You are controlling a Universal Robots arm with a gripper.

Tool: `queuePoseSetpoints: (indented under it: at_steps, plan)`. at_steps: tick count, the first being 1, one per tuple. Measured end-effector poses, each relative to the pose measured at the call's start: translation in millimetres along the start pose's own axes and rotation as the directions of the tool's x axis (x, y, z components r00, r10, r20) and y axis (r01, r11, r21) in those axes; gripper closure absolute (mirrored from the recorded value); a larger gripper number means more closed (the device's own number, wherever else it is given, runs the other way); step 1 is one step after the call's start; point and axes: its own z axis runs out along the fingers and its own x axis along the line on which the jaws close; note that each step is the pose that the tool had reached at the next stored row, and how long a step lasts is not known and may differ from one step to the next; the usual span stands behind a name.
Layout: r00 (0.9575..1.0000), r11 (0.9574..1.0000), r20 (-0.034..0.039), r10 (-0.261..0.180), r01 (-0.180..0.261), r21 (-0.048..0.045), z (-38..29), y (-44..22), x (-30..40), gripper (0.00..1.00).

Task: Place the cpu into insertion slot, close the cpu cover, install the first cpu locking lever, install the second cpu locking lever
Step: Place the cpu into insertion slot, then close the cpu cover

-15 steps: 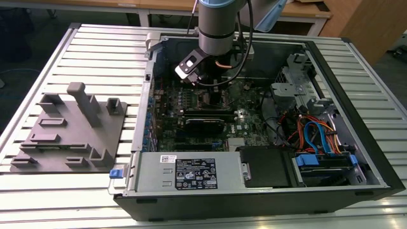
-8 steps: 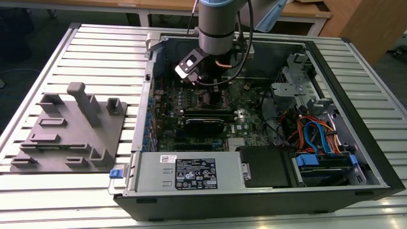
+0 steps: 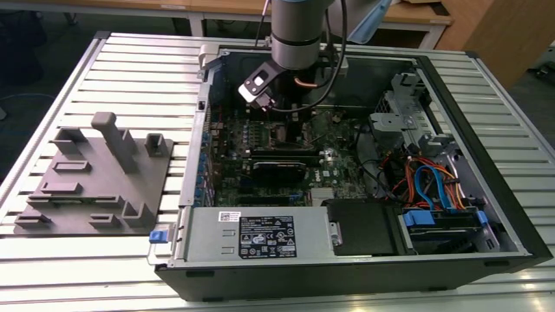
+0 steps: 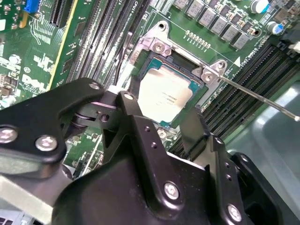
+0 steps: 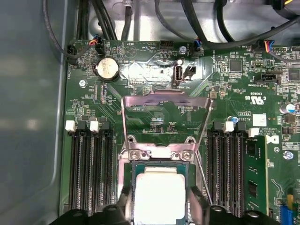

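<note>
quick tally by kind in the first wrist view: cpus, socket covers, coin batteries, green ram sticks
cpu: 1
cover: 1
coin battery: 1
ram stick: 1
total: 4

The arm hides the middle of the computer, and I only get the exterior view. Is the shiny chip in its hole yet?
Observer: Yes. In both wrist views the cpu lies in the insertion slot, silver top up.
Operator: Is the lid shut on it?
Observer: No. In the first wrist view the cpu cover is swung open, not over the chip.
Operator: And the little bars?
Observer: In the second wrist view one thin locking lever sticks out free beside the slot.
</note>
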Motion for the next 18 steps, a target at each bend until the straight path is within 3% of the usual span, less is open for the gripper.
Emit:
queuePoseSetpoints:
  at_steps: [1,3,7,12,18]
  plan:
    - [1.0,1.0,0.0,0.0,0.0,0.0007,-0.8,0.1,0.0,0.4]
    - [1.0,1.0,-0.0003,0.0,0.0,0.0009,-0.9,0.1,0.0,0.53]
    - [1.0,1.0,-0.0001,0.0,0.0,0.0011,-1.0,0.1,0.0,0.64]
    - [1.0,1.0,0.0,0.0,0.0,0.0012,-1.0,0.1,0.0,0.87]
    - [1.0,1.0,-0.0001,0.0,0.0,0.0014,-1.0,0.1,0.0,0.9]
